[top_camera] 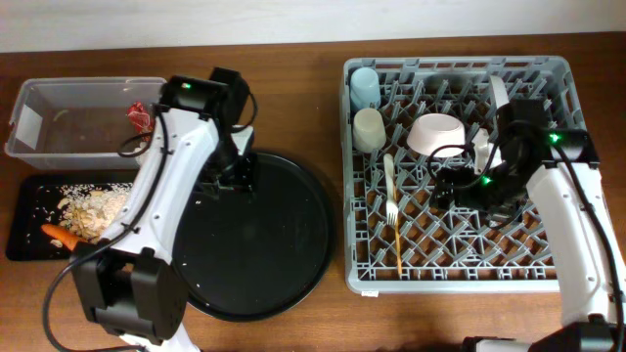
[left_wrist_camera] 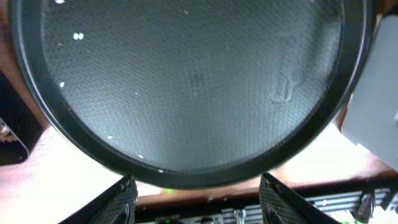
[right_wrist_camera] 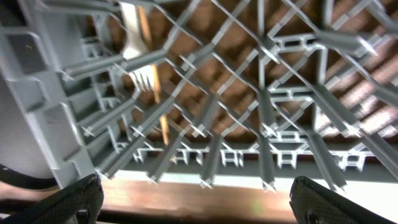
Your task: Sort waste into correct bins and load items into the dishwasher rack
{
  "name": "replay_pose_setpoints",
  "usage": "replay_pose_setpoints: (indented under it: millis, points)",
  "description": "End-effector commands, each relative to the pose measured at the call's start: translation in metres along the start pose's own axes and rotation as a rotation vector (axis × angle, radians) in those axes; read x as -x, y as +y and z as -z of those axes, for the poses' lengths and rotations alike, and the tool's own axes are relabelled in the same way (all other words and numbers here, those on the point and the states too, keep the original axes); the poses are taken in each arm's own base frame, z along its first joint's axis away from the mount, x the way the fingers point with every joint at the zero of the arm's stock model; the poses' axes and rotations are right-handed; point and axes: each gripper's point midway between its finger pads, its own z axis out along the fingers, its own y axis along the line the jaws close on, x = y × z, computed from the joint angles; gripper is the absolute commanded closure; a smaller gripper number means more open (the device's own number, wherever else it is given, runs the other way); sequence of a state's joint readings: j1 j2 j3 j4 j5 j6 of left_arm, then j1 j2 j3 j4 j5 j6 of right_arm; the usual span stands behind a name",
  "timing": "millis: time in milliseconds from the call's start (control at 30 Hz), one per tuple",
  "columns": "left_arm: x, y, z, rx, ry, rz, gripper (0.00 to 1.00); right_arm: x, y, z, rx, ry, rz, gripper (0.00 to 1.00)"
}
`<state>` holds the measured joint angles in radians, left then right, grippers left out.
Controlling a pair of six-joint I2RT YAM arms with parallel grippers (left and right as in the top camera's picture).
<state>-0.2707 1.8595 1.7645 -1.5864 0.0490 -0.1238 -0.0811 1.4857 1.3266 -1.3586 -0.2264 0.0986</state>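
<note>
Nearest the lens is the left arm, rising from the table's front edge and folding down so that the left gripper [top_camera: 233, 181] hangs over the round tray [top_camera: 264, 244]. The wrist view shows its fingers [left_wrist_camera: 121, 200] spread wide with nothing between them (only a few pale specks lie on the tray).

At far left, the clear box [top_camera: 59, 98] holds the red wrapper [top_camera: 139, 117], probably light and springy and best pinched across a fold. In front of it, the black tray [top_camera: 24, 230] carries the scraps [top_camera: 93, 207], which would likely crumble under a pinch, and the carrot [top_camera: 61, 235], stiff enough to take across its middle.

Rightward, the rack [top_camera: 548, 264] holds the blue cup [top_camera: 365, 86], cream cup [top_camera: 369, 129], bowl [top_camera: 435, 134] and plate [top_camera: 500, 98] (probably hard, slick and breakable, so a rim is the place to grip). The fork [top_camera: 390, 191] and chopstick [top_camera: 398, 249] lie thin and low in the grid, awkward to lift.

The right gripper [top_camera: 452, 188] points down over the rack's middle, its arm bent in from the right, its fingers [right_wrist_camera: 74, 199] apart and empty.
</note>
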Motion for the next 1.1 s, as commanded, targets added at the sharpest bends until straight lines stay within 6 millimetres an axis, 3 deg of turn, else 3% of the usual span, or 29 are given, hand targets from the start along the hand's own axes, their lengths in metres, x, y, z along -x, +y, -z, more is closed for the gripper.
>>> replay_pose_setpoints:
  millis: [0, 67, 200, 233, 367, 433, 500, 767, 900, 1000, 1067]
  points:
    - [-0.011, 0.005, 0.028, -0.003, -0.106, 0.038, 0.38, -0.009, -0.008, 0.026, -0.055, -0.102, -0.002, 0.02]
    - [-0.022, 0.009, 0.05, -0.007, -0.277, 0.033, 0.38, -0.016, -0.005, 0.049, -0.045, -0.278, 0.032, 0.01]
    - [-0.051, 0.028, 0.066, 0.031, -0.672, 0.05, 0.37, -0.045, -0.013, 0.078, -0.075, -0.639, 0.078, 0.01]
    - [-0.06, 0.032, 0.068, 0.031, -0.78, 0.058, 0.02, -0.059, -0.022, 0.088, -0.119, -0.733, 0.071, 0.02]
    - [-0.105, 0.038, 0.066, -0.003, -1.03, 0.066, 0.01, -0.088, -0.015, 0.116, -0.078, -0.927, 0.105, 0.01]
    - [-0.122, 0.04, 0.073, -0.013, -1.097, 0.067, 0.01, -0.093, -0.015, 0.121, -0.074, -0.959, 0.109, 0.01]
    - [-0.133, 0.041, 0.072, -0.015, -1.107, 0.067, 0.01, -0.093, -0.015, 0.121, -0.074, -0.961, 0.109, 0.01]
    - [-0.134, 0.041, 0.072, -0.014, -1.104, 0.067, 0.01, -0.094, -0.015, 0.121, -0.076, -0.963, 0.109, 0.01]
    - [-0.134, 0.041, 0.072, -0.014, -1.104, 0.067, 0.01, -0.096, -0.012, 0.13, -0.051, -1.141, 0.151, 0.01]
    - [-0.134, 0.041, 0.072, -0.014, -1.104, 0.067, 0.01, -0.08, -0.008, 0.104, 0.014, -1.326, 0.208, 0.01]
    - [-0.134, 0.041, 0.072, -0.014, -1.104, 0.067, 0.01, -0.051, -0.004, 0.084, 0.04, -1.393, 0.227, 0.01]
